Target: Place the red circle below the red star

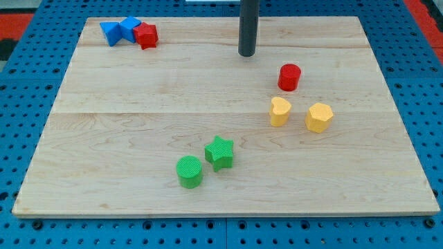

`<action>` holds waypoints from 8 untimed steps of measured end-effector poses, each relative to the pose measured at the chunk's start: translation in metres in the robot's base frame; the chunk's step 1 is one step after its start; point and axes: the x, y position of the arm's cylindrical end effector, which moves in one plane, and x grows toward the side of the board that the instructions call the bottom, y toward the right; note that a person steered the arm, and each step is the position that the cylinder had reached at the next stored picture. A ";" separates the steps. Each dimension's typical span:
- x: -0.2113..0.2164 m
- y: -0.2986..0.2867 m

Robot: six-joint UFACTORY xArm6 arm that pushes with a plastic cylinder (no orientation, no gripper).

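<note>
The red circle (pixel 289 77) sits on the wooden board at the view's right of centre. The red star (pixel 146 35) lies at the view's top left, touching one blue block. My tip (pixel 247 53) is the lower end of the dark rod near the view's top centre. It stands above and to the left of the red circle, apart from it, and far to the right of the red star.
Two blue blocks (pixel 119 30) sit by the red star on its left. Two yellow blocks (pixel 279 111) (pixel 319 117) lie just below the red circle. A green star (pixel 220 153) and a green circle (pixel 189 171) sit at the lower centre. The board edge (pixel 221 213) runs along the bottom.
</note>
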 end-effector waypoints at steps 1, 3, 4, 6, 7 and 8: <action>0.000 0.024; 0.081 0.076; 0.083 0.105; 0.121 0.072; 0.121 0.001; 0.121 -0.075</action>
